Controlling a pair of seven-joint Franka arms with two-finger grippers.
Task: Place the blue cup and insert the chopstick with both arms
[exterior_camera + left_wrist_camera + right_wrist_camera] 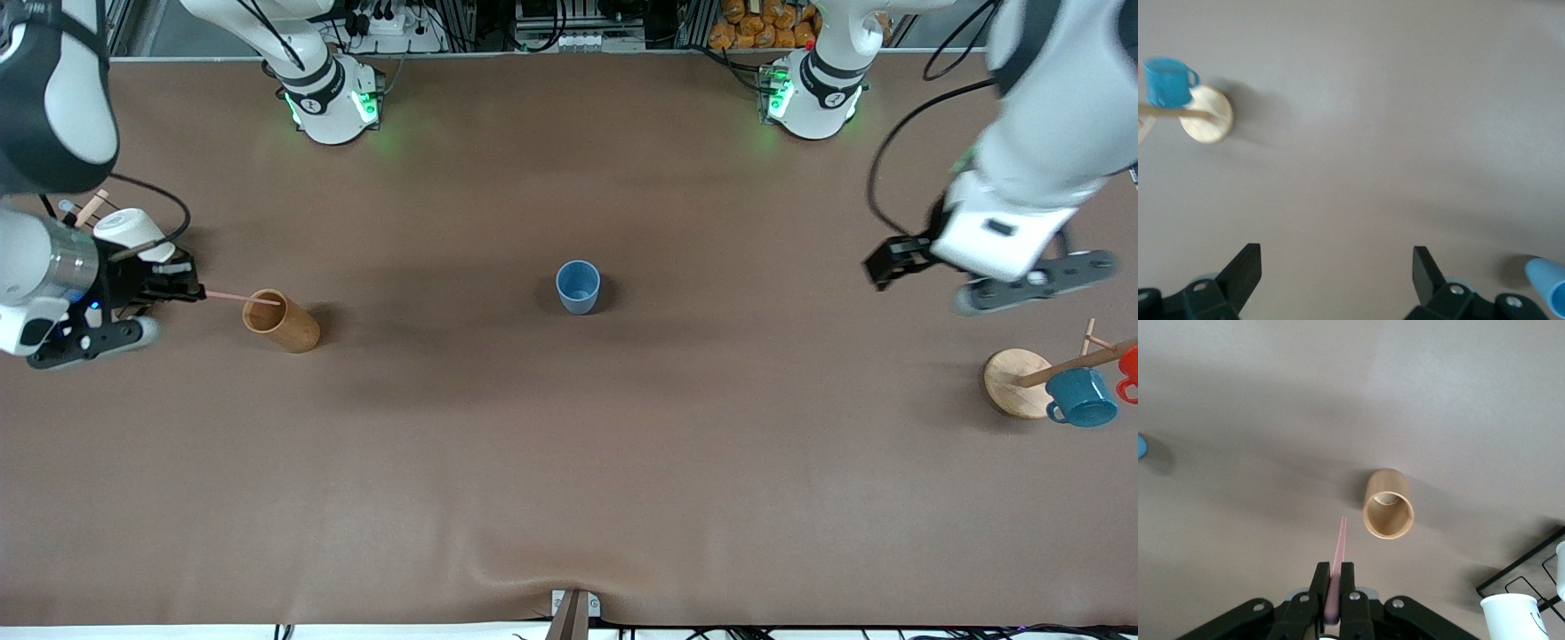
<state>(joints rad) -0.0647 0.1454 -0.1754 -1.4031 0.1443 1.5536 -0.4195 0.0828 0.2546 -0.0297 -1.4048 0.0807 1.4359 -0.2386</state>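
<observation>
The blue cup (pixel 578 286) stands upright in the middle of the table, with nothing in it; its edge also shows in the left wrist view (pixel 1548 283). My right gripper (pixel 197 293) is shut on one end of the pink chopstick (pixel 242 299), which it holds pointing down toward the table. The stick's free tip lies by the rim of a brown cup (pixel 281 321). In the right wrist view the chopstick (pixel 1337 553) sticks out from between the gripper's (pixel 1335 577) closed fingers toward that brown cup (pixel 1388 505). My left gripper (pixel 889 262) hangs open over bare table at the left arm's end, holding nothing (pixel 1336 267).
A wooden rack with a round base (pixel 1016 380) carries a teal mug (pixel 1080 397) and a red one at the left arm's end. A white cup (pixel 133 233) on a black wire rack (pixel 1525 567) sits close to the right gripper.
</observation>
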